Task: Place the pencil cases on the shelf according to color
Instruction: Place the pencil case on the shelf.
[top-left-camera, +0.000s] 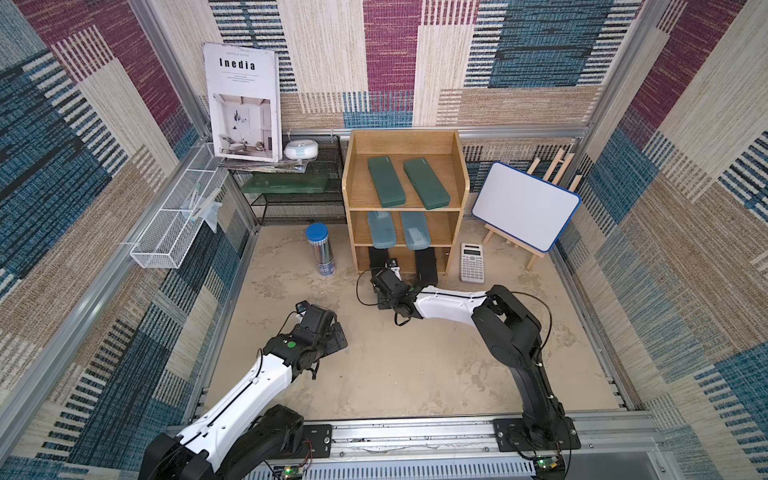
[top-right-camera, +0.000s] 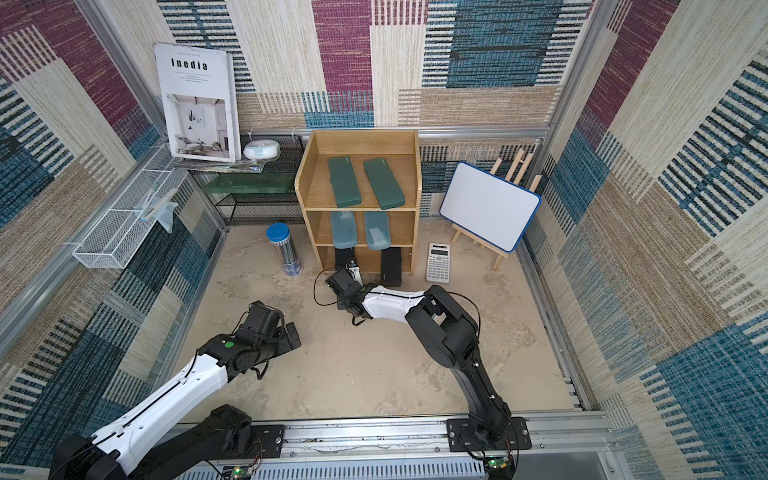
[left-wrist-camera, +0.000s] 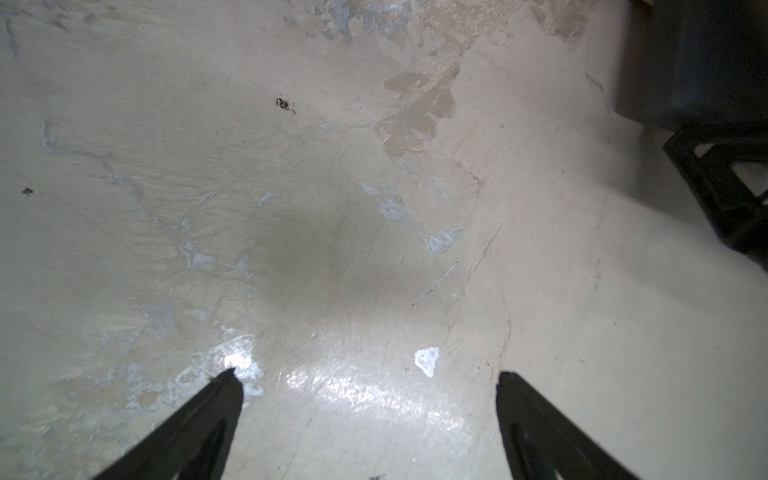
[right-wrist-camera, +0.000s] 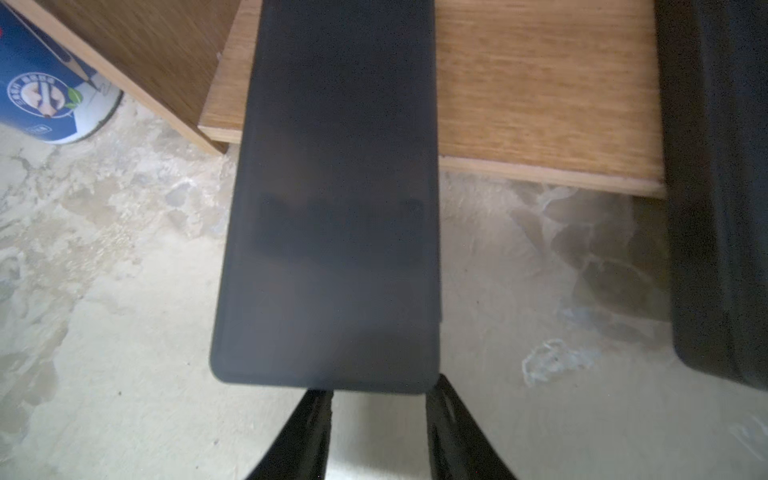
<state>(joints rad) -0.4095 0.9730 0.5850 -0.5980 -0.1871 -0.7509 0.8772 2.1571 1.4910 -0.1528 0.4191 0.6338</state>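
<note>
We note the right gripper (right-wrist-camera: 380, 395), jaws part-way apart and clamping nothing, nosed against the near end of a black pencil case (right-wrist-camera: 332, 208) lying half on the bottom tier of the shelf (right-wrist-camera: 540, 104), half out over the floor: an off-centre shove may skew it into the second black case (right-wrist-camera: 723, 208).

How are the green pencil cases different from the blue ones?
The green pencil cases are dark and solid; the blue pencil cases are pale and look see-through. The green ones lie on the top tier of the shelf, the blue ones on its middle tier. The green ones show whole; the blue ones are partly hidden under the top tier. Both are pairs of long, rounded cases side by side.
</note>
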